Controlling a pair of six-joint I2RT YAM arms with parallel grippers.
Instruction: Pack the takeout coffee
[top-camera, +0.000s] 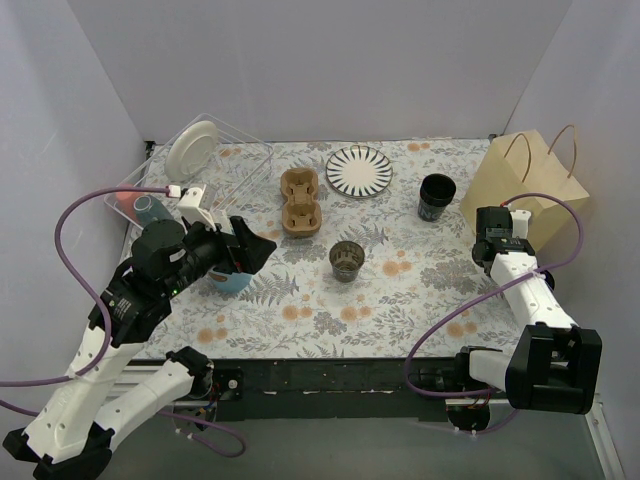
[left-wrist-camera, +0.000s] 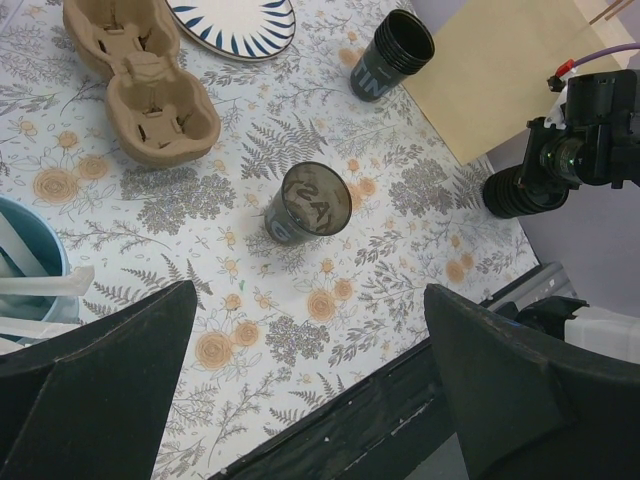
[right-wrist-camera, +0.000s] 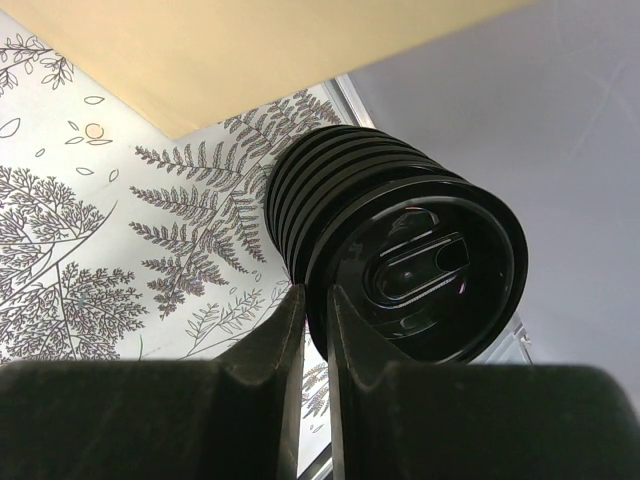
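1. The near coffee cup (left-wrist-camera: 308, 205) stands just ahead of your left end effector (left-wrist-camera: 310, 300), which is spread wide with nothing between its fingers. A light-blue cup (top-camera: 228, 278) sits right beside that end effector.
2. Your right end effector (right-wrist-camera: 317, 300) is pinched almost closed on the rim of a stack of black lids (right-wrist-camera: 400, 230). The stack is turned on its side next to the paper bag (top-camera: 530, 185).
3. The near coffee cup is upright, lidless and looks empty, in the middle of the surface (top-camera: 300, 310). The far coffee cup (left-wrist-camera: 393, 52) is also upright and lidless, near the bag. The cardboard carrier (left-wrist-camera: 140, 85) lies beyond the near coffee cup with its wells empty.
4. Expect both cups to be light, thin-walled and easy to tip or crush, the more so with no lid stiffening the rim.
5. Take each cup across the middle of its wall, below the rim. Close gently and lift straight up.
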